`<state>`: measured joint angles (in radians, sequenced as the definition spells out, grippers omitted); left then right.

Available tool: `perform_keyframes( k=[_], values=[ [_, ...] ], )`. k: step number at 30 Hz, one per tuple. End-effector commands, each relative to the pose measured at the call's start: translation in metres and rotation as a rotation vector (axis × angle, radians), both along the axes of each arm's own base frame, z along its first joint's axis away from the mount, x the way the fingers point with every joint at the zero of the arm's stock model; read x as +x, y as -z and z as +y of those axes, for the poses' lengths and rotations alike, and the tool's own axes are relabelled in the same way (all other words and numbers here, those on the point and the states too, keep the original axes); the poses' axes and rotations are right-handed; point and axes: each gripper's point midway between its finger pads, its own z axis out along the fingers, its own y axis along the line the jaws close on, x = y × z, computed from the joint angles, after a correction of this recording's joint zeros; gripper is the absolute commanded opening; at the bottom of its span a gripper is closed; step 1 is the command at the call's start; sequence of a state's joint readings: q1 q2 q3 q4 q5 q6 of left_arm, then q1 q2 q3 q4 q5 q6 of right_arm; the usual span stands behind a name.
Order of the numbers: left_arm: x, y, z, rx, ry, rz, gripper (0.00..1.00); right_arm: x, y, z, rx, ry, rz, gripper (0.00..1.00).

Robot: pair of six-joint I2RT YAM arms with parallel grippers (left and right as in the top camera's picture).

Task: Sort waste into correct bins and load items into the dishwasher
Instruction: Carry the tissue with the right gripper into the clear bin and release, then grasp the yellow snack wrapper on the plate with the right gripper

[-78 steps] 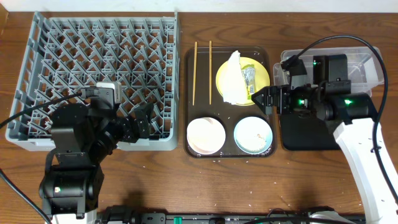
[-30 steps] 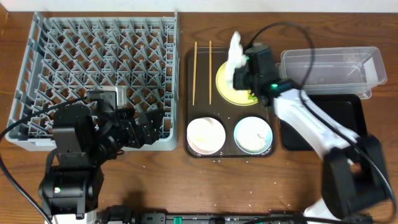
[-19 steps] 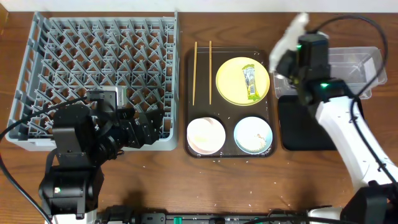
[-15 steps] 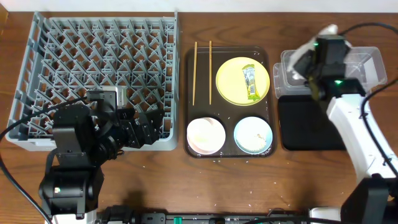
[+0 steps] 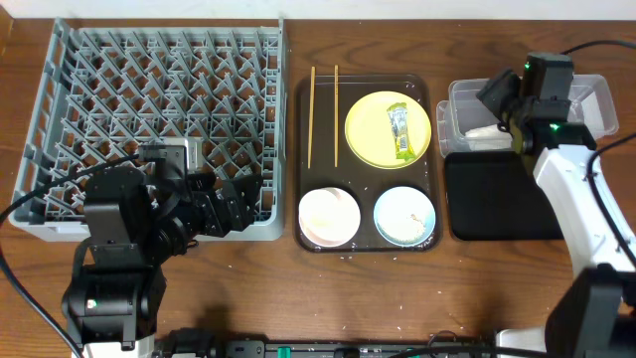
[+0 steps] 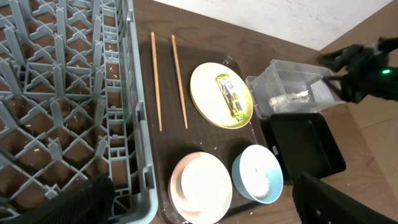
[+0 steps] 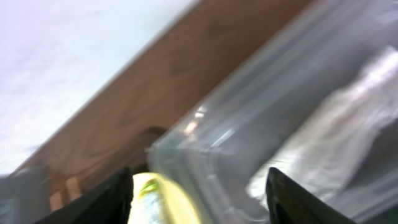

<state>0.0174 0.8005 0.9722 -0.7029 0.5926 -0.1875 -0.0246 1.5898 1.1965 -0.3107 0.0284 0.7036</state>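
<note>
The crumpled white napkin (image 5: 485,132) (image 6: 287,98) (image 7: 329,143) lies inside the clear tub (image 5: 581,94) (image 6: 283,70). My right gripper (image 5: 500,97) (image 7: 199,205) hangs just above the tub's left end, open, nothing between its fingers. The green-yellow wrapper (image 5: 399,132) (image 6: 229,96) rests on the yellow plate (image 5: 370,124) (image 6: 208,99). Two chopsticks (image 5: 324,114) (image 6: 166,81), a pink bowl (image 5: 329,216) (image 6: 177,186) and a blue bowl (image 5: 404,215) (image 6: 257,174) with rice share the brown tray. My left gripper (image 5: 234,199) (image 6: 205,205) stays open at the grey dish rack's (image 5: 60,119) front right corner.
The shallow black tray (image 5: 502,194) (image 6: 305,146) lies in front of the clear tub. The dark brown serving tray (image 5: 298,159) sits between rack and bins. Cables trail over the table near the right arm.
My right gripper carried the napkin from the yellow plate over to the clear tub and opened; the napkin now lies in the tub. The left arm has moved only slightly.
</note>
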Motion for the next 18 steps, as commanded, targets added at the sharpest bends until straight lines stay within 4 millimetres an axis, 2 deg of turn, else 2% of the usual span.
perform_keyframes(
  k=[1, 4, 6, 8, 10, 14, 18],
  values=[
    [-0.001, -0.013, -0.002, -0.009, 0.004, -0.028, 0.93, -0.007, -0.053, 0.06, 0.0, -0.317, -0.143, 0.62],
    [-0.001, -0.013, -0.002, -0.009, 0.004, -0.028, 0.93, -0.019, -0.062, 0.108, -0.122, -0.564, -0.189, 0.58],
    [-0.001, -0.013, -0.002, -0.009, 0.004, -0.028, 0.93, -0.028, -0.052, 0.135, -0.22, -0.687, -0.17, 0.55],
    [-0.001, -0.013, -0.002, -0.009, 0.004, -0.028, 0.93, -0.035, -0.033, 0.15, -0.304, -0.729, -0.112, 0.52],
    [-0.001, -0.013, -0.002, -0.009, 0.004, -0.028, 0.93, -0.037, -0.008, 0.152, -0.386, -0.7, -0.024, 0.48],
    [-0.001, -0.013, -0.002, -0.009, 0.004, -0.028, 0.93, -0.027, 0.039, 0.147, -0.511, -0.633, 0.098, 0.48],
    [-0.001, -0.013, -0.002, -0.009, 0.004, -0.027, 0.93, -0.015, 0.085, 0.149, -0.525, -0.636, 0.165, 0.52]
  ],
)
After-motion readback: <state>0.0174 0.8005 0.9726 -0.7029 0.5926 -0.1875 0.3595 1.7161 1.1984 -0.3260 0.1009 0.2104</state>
